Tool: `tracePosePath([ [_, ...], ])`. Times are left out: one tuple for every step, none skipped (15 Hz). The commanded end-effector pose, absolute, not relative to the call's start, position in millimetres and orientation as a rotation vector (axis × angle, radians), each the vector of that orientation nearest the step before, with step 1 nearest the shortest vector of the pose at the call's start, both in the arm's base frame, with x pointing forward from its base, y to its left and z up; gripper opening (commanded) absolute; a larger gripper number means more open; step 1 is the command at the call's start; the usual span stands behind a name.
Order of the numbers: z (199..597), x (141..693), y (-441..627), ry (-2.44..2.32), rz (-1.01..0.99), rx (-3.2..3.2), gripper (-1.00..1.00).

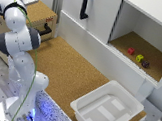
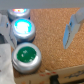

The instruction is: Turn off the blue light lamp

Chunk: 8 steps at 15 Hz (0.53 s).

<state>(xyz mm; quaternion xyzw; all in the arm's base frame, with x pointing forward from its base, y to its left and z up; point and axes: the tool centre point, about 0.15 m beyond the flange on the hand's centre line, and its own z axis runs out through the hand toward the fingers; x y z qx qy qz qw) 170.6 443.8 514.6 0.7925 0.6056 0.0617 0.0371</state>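
— Down by the arm's base, is that the blue lamp (image 2: 23,29)?

— No, that is the arm's own light. Through the wrist view the blue lamp is a round push light with a silver rim and a dome glowing pale blue, sitting on the cork surface (image 1: 73,74). It lies between two others in a row: a green lamp (image 2: 26,56), dark and unlit, just beside it, and a reddish lamp (image 2: 19,12) at the frame's edge, glowing faintly.

— Any writing on them?

— None I can read; the domes are plain. From the exterior view you only see the blue glow (image 1: 46,106) of the white arm's base, not the lamp.

— And the claw (image 2: 71,31)?

— Two pale fingers show in the wrist view, one above bare cork, the other beside the lamps. The claw stands fully open.

— What else is around?

— A white tray (image 1: 130,103) sits on the cork toward the exterior view's right. Behind it, a white cabinet (image 1: 108,19) with a black handle (image 1: 86,4) has an open shelf holding three small blocks: red (image 1: 131,51), yellow (image 1: 139,58) and dark (image 1: 146,64). At the exterior view's left stands a cardboard box (image 1: 40,18) with red marks (image 1: 49,21), too blurred to read.
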Motion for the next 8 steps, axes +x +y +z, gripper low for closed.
tracePosePath([
  [515.3, 153.3, 527.0, 1.665, 0.046, 2.620, 1.00],
  [513.0, 146.1, 536.1, 1.672, 0.089, 2.637, 1.00],
  [510.0, 140.2, 541.9, 1.674, 0.104, 2.619, 1.00],
  [512.1, 137.3, 545.8, 1.663, 0.156, 2.608, 1.00],
  [511.9, 135.7, 549.5, 1.665, 0.180, 2.586, 1.00],
  [510.7, 134.5, 555.1, 1.691, 0.198, 2.586, 1.00],
  [505.4, 134.4, 559.2, 1.720, 0.201, 2.580, 1.00],
  [499.7, 135.6, 561.8, 1.748, 0.188, 2.558, 1.00],
])
